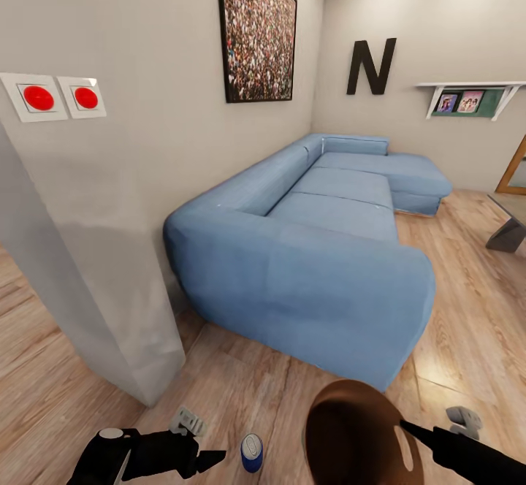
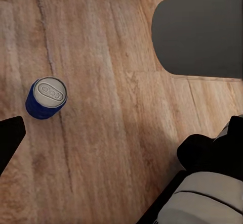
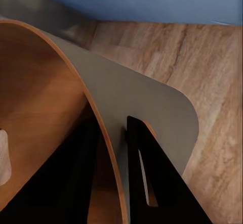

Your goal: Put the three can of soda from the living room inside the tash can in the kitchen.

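**Robot holds bin beside a blue can near the sofa**

A blue soda can (image 1: 251, 452) stands upright on the wood floor (image 1: 241, 383), near the robot. The right gripper (image 3: 112, 133) is clamped on the rim of the trash can (image 1: 358, 434), one finger inside, one outside. The left gripper (image 1: 208, 459) hovers just left of the can; whether its fingers are apart is unclear. A blue sofa (image 1: 321, 244) sits farther back.
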Robot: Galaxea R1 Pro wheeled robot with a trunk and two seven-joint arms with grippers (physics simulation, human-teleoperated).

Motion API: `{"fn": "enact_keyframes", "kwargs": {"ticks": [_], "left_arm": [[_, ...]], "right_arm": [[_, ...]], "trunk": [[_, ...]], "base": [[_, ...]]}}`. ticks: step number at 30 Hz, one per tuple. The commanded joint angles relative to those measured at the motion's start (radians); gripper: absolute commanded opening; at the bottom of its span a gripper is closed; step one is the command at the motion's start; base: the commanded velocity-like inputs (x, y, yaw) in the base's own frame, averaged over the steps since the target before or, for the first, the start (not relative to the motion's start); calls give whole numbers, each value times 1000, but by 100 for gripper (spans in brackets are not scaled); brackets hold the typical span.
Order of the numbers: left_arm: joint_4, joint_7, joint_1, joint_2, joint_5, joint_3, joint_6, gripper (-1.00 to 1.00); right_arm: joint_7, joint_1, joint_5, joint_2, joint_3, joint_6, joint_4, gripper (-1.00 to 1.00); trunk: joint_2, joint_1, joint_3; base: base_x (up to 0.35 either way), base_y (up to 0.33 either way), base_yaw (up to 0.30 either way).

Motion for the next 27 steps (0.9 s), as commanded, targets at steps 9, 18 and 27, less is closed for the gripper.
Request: {"fn": "enact_keyframes", "kwargs": {"ticks": [9,18,27], "left_arm": [[2,2,0,-2,-1,0,0,100],[1,2,0,-2,-1,0,-1,100],[2,2,0,-1,-1,0,-2,100]], "right_arm": [[25,0,-28,-1,-56,5,-2,-100],[39,0,-28,2,-69,4,-2,-100],[52,0,-28,4,-120,2,-2,-100]], "trunk": [[0,0,0],[0,0,-3],[0,0,-17]], "base": [[0,0,0],[0,0,0],[0,0,0]]}}
